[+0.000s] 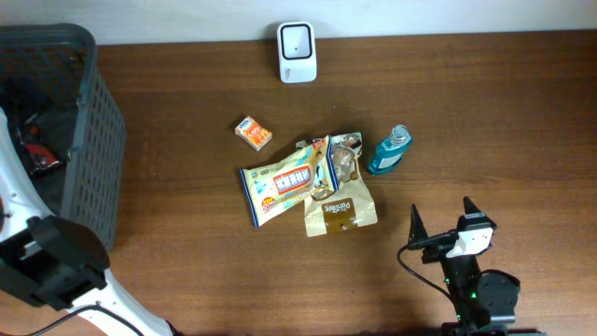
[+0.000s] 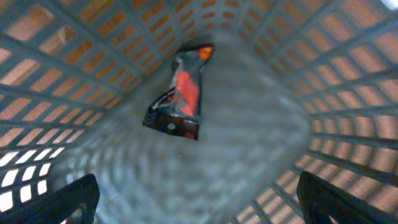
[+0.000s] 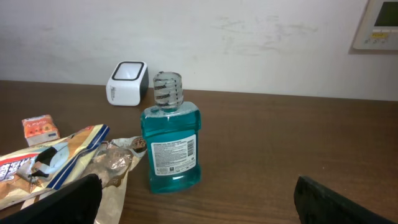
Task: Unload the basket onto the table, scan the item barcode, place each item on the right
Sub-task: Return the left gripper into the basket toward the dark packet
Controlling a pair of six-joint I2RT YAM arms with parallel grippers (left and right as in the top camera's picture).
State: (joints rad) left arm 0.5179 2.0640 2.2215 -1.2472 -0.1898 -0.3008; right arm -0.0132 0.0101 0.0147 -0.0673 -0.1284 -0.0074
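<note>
**Black-and-white arms, dark claws**

The left arm (image 1: 19, 201) has glossy white curved links and a boxy matte black joint housing (image 1: 56, 266). The right arm (image 1: 496, 291) is black, with a white block (image 1: 466, 241), a looping thin black cable (image 1: 408, 254) and a small green light (image 1: 473, 297). The right claw (image 1: 443, 217) and left claw (image 2: 199, 208) have tapering black fingers (image 3: 68, 199).

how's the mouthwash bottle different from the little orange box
The mouthwash bottle is see-through teal plastic with a white label; the orange box is opaque. The bottle stands upright and tall; the box lies flat and low. The bottle is right beside the snack bags; the box sits apart from them. Both rest on the table.
</note>
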